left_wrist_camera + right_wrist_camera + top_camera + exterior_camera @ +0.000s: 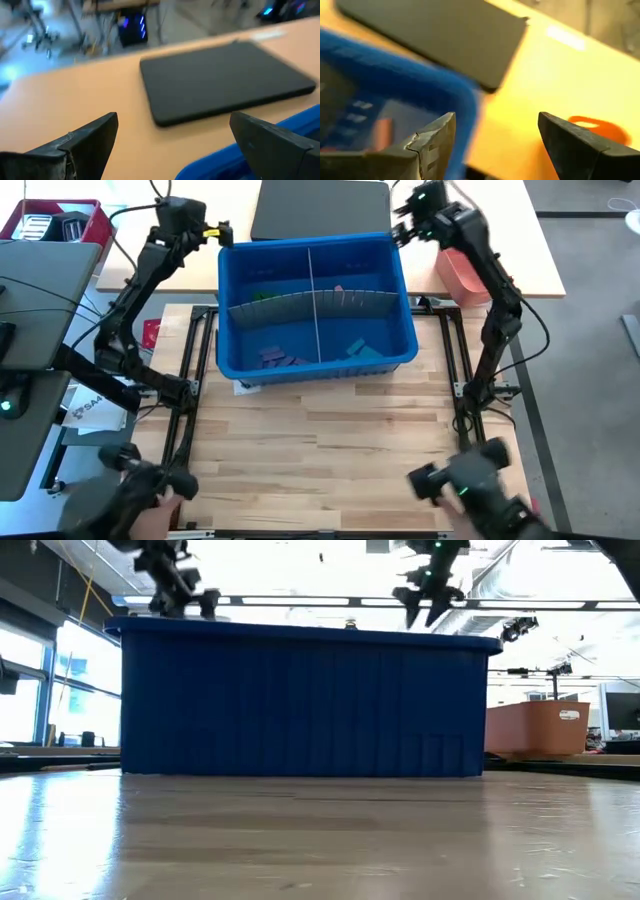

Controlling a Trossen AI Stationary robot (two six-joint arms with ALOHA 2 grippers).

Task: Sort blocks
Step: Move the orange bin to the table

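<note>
At the far side of the bench I see a blue bin split into four compartments by grey divider sheets. The blocks lie inside it: purple ones in the near-left compartment, blue-green ones in the near-right, green ones in the far-left and pink ones in the far-right, just behind the cross divider. My left claw hangs above the bin's far-left corner, fingers spread wide, nothing between them. My right claw hangs above the far-right corner, also spread and empty. A flat black slab lies just beyond the bin, between the two claws. An orange-red tray sits right of the bin, near the right arm. In the low view both claws show clear above the bin's rim.
</note>
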